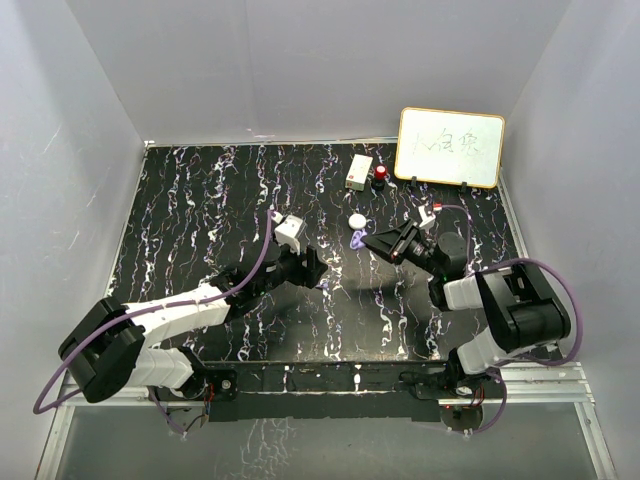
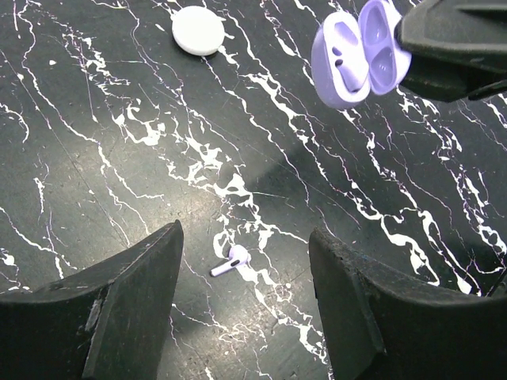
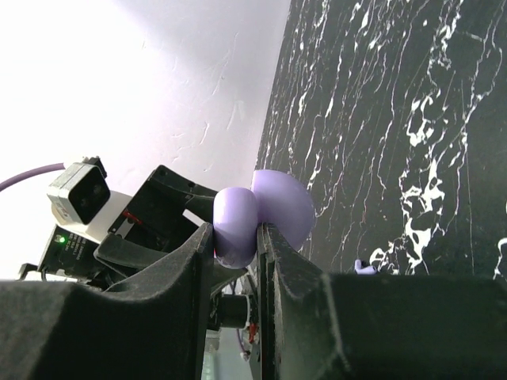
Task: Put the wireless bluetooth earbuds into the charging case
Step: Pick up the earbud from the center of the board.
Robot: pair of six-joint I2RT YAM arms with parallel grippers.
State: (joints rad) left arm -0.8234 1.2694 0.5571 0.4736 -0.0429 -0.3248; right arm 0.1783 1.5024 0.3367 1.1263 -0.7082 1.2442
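- left gripper (image 2: 244,236): jaws about half open, holding nothing; it hangs over the black white-veined tabletop (image 1: 200,220) near the middle, somewhat toward the near edge
- small lilac plastic earbud (image 2: 231,260): lies loose on the tabletop, on its side, in the gap between the left fingers (image 2: 135,301) and touching neither; stem points toward the left finger
- right gripper (image 3: 234,237): jaws clamped on the lilac plastic clamshell charging case (image 2: 352,55); it sits just right of the tabletop's middle and reaches in toward the left gripper
- charging case: lid hinged open, held off the tabletop with the open side facing the left wrist camera; one well seems to have something lilac seated in it, cannot tell if that is the second earbud; case stands apart from the loose earbud, on its far right
- white round flat puck (image 2: 198,30): flat on the tabletop just beyond the case toward the far edge, touching nothing
- white rectangular box (image 1: 358,172) with a small red-topped object (image 1: 381,177) just beside it: near the far edge, right of centre
- white rectangular board with a light wooden frame (image 1: 450,148): propped upright at the far right corner; there is handwriting on it, not legible
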